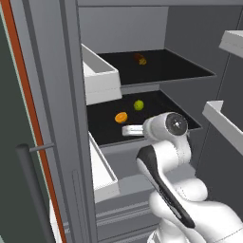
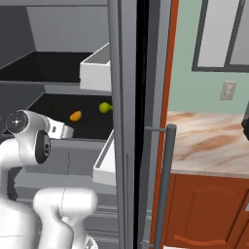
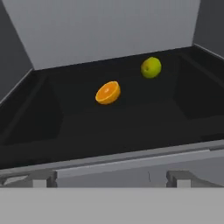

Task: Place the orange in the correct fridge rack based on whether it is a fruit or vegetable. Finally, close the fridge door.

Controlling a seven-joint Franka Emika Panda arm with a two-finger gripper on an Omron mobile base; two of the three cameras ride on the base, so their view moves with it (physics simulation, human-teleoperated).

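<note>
The orange [image 1: 121, 117] [image 2: 75, 116] [image 3: 108, 92] lies on the lower black fridge rack [image 1: 105, 129] [image 2: 51, 108] [image 3: 109, 129], cut face showing in the hand view. A yellow-green round fruit [image 1: 138, 105] [image 2: 104, 107] [image 3: 151, 67] sits behind it, to its right. My gripper [image 1: 133, 129] [image 2: 61, 129] [image 3: 111, 179] hovers at the rack's grey front edge, short of the orange. It is open, its fingertips [image 3: 43, 179] wide apart with nothing between them.
The upper rack [image 1: 175, 66] carries a reddish-brown item [image 1: 139, 59]. White door bins [image 1: 100, 78] [image 1: 103, 173] [image 2: 95, 68] hang on one open door, more bins [image 1: 222, 119] on the other side. A door handle [image 2: 164, 185] and a marble counter [image 2: 209, 141] stand to the right.
</note>
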